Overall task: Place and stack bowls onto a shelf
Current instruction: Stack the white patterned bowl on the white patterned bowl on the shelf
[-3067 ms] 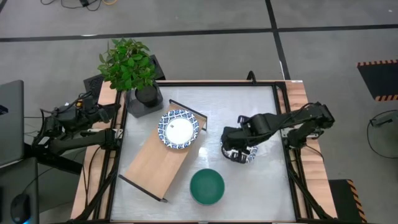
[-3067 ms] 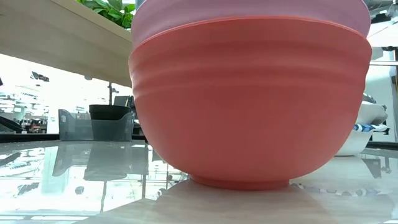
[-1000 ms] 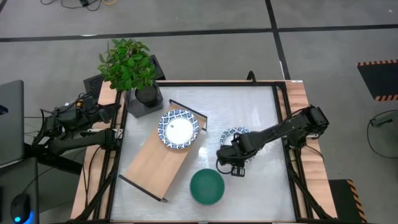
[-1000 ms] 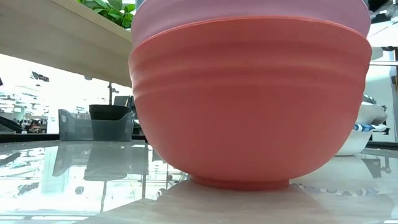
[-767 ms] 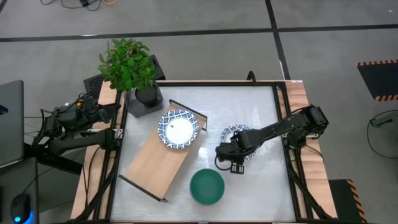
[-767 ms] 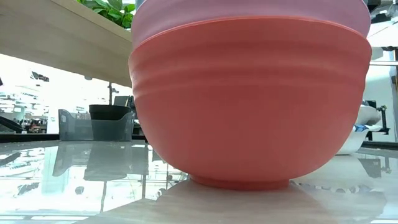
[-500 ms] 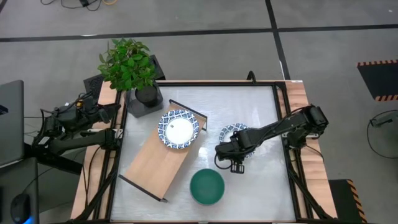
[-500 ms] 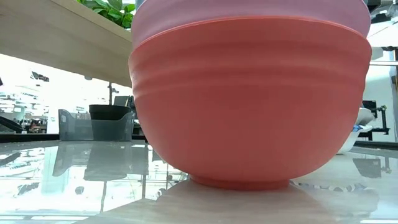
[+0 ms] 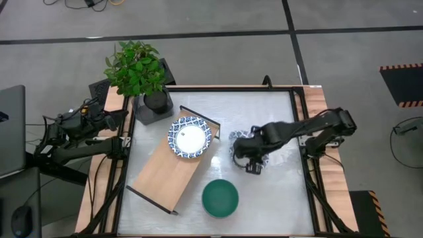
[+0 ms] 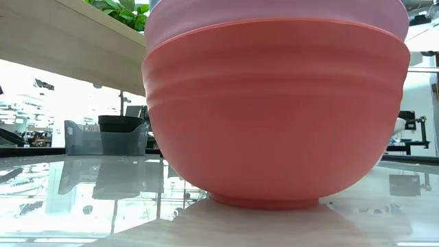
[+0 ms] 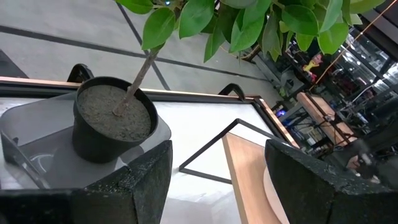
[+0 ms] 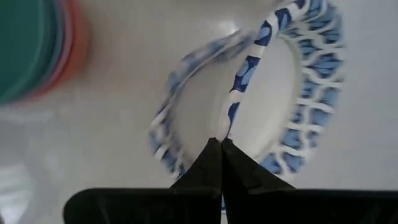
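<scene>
A blue-and-white patterned bowl (image 9: pixel 238 137) is in my right gripper (image 9: pixel 250 163), which is shut on it over the table's middle right. A second patterned bowl (image 9: pixel 190 137) rests on the far end of the light-wood shelf (image 9: pixel 165 175). A stack of bowls stands near the table's near edge. It shows a green bowl (image 9: pixel 220 198) on top in the high view and a red bowl (image 10: pixel 274 116) under a pink one (image 10: pixel 274 17) in the low view. My left gripper (image 9: pixel 121 119) waits open at the table's left edge, by the plant. My right gripper (image 12: pixel 222 144) pinches the patterned bowl's rim (image 12: pixel 231 118) between its two fingertips, one on the patterned inner side and one on the white outer wall. The fingers come from above, slanting down. The bowl hangs tilted from this one spot, lifted off the table.
A potted plant (image 9: pixel 135 69) in a black pot (image 11: pixel 115 124) on a clear tray stands at the far left corner. The shelf's black end frame (image 11: pixel 217 152) rises by it. Bare tabletop (image 9: pixel 277 198) lies right of the stack.
My right gripper has dipped, shut on the patterned bowl and come back up over about the same spot. The patterned bowl, which rested on the table, has come up with it, tipped and shifted slightly toward the shelf. It has left the low view's right edge.
</scene>
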Controlling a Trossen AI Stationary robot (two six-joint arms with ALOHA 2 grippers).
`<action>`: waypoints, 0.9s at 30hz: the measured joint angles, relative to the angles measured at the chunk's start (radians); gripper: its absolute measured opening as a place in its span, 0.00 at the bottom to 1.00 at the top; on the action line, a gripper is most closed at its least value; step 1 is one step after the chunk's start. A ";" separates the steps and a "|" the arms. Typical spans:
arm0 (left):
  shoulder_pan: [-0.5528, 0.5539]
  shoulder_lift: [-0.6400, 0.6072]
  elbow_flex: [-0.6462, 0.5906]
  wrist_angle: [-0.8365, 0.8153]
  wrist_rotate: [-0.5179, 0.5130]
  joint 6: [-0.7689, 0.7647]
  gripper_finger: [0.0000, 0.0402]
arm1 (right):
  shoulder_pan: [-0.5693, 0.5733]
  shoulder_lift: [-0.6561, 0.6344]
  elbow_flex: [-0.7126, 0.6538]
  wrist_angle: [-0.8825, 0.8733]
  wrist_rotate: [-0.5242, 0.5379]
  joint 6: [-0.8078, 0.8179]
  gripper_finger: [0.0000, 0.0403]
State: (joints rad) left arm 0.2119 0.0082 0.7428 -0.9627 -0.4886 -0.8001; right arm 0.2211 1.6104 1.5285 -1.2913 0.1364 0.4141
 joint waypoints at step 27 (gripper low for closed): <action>0.000 0.000 0.000 0.000 -0.013 -0.015 0.60 | -0.107 -0.031 0.236 0.339 0.418 -0.730 0.04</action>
State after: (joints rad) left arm 0.2121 0.0082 0.7429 -0.9627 -0.5015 -0.8154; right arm 0.1146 1.5796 1.7647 -0.9520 0.5548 -0.3160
